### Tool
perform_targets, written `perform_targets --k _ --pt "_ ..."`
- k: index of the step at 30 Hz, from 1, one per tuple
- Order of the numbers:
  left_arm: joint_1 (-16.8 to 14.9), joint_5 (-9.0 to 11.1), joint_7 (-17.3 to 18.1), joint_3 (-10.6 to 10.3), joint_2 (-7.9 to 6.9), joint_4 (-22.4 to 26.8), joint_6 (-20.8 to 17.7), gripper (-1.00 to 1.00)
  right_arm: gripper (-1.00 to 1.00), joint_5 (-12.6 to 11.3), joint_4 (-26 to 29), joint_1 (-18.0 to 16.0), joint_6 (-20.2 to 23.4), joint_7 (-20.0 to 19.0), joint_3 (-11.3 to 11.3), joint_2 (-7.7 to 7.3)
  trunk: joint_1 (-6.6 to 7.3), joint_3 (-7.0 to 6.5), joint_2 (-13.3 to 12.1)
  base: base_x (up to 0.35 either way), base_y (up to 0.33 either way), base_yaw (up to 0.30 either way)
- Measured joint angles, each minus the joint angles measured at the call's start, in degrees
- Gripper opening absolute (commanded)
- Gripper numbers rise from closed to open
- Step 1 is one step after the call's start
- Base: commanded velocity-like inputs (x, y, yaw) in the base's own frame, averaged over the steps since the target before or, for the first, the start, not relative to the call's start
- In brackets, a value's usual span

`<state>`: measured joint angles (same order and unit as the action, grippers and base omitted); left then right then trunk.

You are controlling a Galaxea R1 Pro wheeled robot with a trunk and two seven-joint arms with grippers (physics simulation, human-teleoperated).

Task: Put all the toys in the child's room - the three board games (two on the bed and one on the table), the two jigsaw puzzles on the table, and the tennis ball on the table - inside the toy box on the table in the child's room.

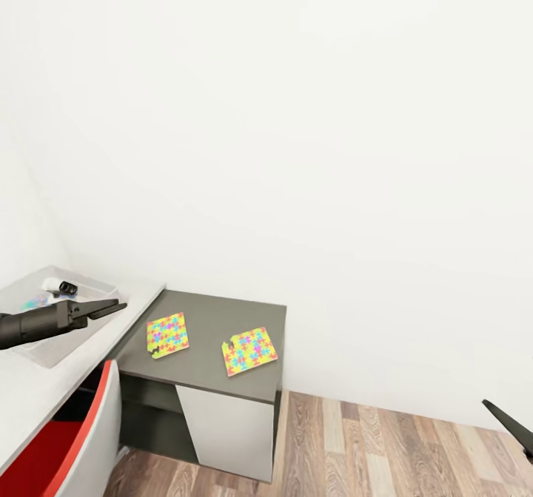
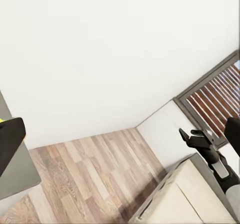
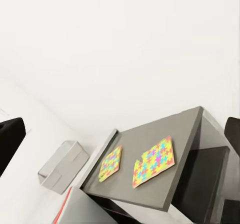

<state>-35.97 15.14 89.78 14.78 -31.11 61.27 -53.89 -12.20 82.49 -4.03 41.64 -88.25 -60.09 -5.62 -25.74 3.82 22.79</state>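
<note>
Two jigsaw puzzles, one to the left of the other, lie flat on the lower dark grey end of the table. In the right wrist view both puzzles lie ahead, between that gripper's wide-apart fingers. The grey toy box stands on the pale table top at the left, with a small white-and-black item inside. My left gripper hovers over the box's right rim; its fingers stand wide apart with nothing between them. My right gripper hangs low at the right, over the floor. The tennis ball is out of view.
A red-and-white chair stands against the table's front at the lower left. White walls close the corner behind the table. Wooden floor lies to the right of it. A corner of the bed and a slatted window lie across the room.
</note>
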Motion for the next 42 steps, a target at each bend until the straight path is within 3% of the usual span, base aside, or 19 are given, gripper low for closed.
perform_targets --k 10,20,26,32,35,42 --pt "0.07 0.0 -0.01 -0.07 0.01 -0.01 0.09 1.0 1.0 0.06 -0.04 -0.04 -0.03 2.94 0.37 0.07 0.0 -0.41 0.0 0.0 -0.008 -0.112" --pt "0.07 -0.07 -0.01 -0.11 0.01 -0.01 0.09 1.0 1.0 0.13 0.08 -0.04 0.07 3.52 0.61 0.08 0.0 -0.44 0.0 0.0 0.0 -0.006" --pt "0.07 -0.14 -0.01 -0.16 0.65 -0.01 0.09 1.0 1.0 0.15 0.53 -0.07 -0.06 5.14 0.77 0.13 0.0 -0.44 0.0 0.0 0.0 0.0" --pt "0.07 -0.4 -0.01 -0.18 2.02 -0.02 0.09 1.0 1.0 0.39 0.85 -0.12 0.33 9.85 3.39 0.16 0.0 -0.44 -0.01 0.001 -0.03 0.0" --pt "0.07 -0.45 -0.01 -0.18 2.34 -0.03 0.09 1.0 1.0 0.52 0.91 -0.06 0.67 14.41 5.1 0.15 0.0 -0.44 0.0 0.038 -0.18 0.0" --pt "0.07 -0.59 -0.01 -0.14 2.52 -0.02 0.09 1.0 1.0 -0.06 0.63 -0.03 1.16 19.56 6.34 0.11 0.0 -0.44 0.0 0.046 -0.17 0.0"
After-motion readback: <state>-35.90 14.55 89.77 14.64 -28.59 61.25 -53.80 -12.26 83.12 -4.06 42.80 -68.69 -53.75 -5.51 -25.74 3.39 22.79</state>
